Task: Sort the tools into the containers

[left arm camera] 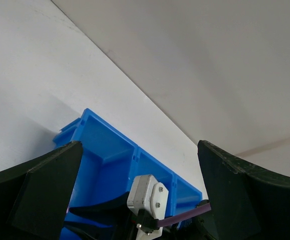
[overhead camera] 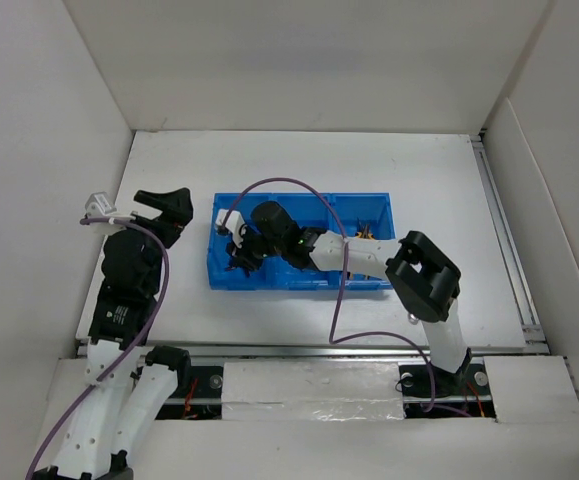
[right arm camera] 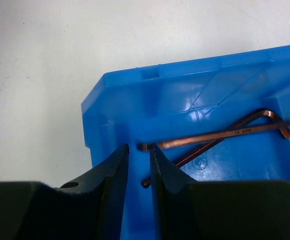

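The blue three-compartment tray (overhead camera: 299, 283) lies mid-table. My right gripper (overhead camera: 239, 245) reaches down into its left compartment. In the right wrist view the jaws (right arm camera: 138, 147) stand a narrow gap apart. Two dark L-shaped hex keys (right arm camera: 220, 134) lie crossed on the tray floor (right arm camera: 185, 85), and one key's end lies just off the fingertips, not pinched. My left gripper (overhead camera: 164, 205) hovers left of the tray, wide open and empty, and looks at the tray (left arm camera: 104, 150) from its left end. Yellow-handled tools (overhead camera: 366, 235) show in the right compartment.
White walls enclose the table on the left, back and right. The right arm (overhead camera: 424, 275) crosses over the tray's right end, with its purple cable (overhead camera: 334, 300) looping over the tray. The right wrist's white camera (left arm camera: 147, 192) shows between the left fingers.
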`<act>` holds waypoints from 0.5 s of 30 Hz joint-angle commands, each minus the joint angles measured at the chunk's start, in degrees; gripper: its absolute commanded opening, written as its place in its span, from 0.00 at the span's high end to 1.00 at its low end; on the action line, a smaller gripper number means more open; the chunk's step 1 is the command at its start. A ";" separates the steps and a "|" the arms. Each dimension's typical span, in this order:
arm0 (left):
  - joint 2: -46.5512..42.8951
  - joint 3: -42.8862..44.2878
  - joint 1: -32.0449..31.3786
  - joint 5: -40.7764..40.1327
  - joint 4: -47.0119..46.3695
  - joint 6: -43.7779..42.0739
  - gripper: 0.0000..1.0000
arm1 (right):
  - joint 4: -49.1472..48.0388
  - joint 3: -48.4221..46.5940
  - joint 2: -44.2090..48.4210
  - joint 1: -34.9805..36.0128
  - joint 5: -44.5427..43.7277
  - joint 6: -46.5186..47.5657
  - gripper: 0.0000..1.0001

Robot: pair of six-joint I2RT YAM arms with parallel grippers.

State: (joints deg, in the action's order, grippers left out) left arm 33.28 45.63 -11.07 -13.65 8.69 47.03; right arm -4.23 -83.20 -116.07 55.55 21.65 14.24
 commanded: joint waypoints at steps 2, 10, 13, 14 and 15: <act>1.35 -0.63 0.17 1.26 -4.29 -0.53 0.01 | -1.40 -2.58 -0.65 -0.79 0.68 -0.44 0.69; 1.18 -0.62 0.17 2.04 -5.43 -1.67 0.01 | -4.82 5.58 15.99 -1.85 -4.58 -6.58 0.69; 3.54 -1.50 0.17 5.47 -8.24 -3.69 0.02 | -3.16 9.35 29.08 -1.85 -15.55 -12.11 0.65; 6.42 -1.59 0.17 8.26 -9.73 -4.13 0.01 | -2.11 9.63 32.02 -1.85 -24.29 -14.04 0.63; 8.10 -1.51 0.17 9.85 -10.96 -5.09 0.01 | 1.82 9.81 34.57 -1.85 -29.25 -20.42 0.62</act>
State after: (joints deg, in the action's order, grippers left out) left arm 37.23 44.62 -11.07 -9.43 4.16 44.88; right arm -1.61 -72.49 -93.14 54.02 8.64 4.51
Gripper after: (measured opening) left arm 0.986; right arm 0.372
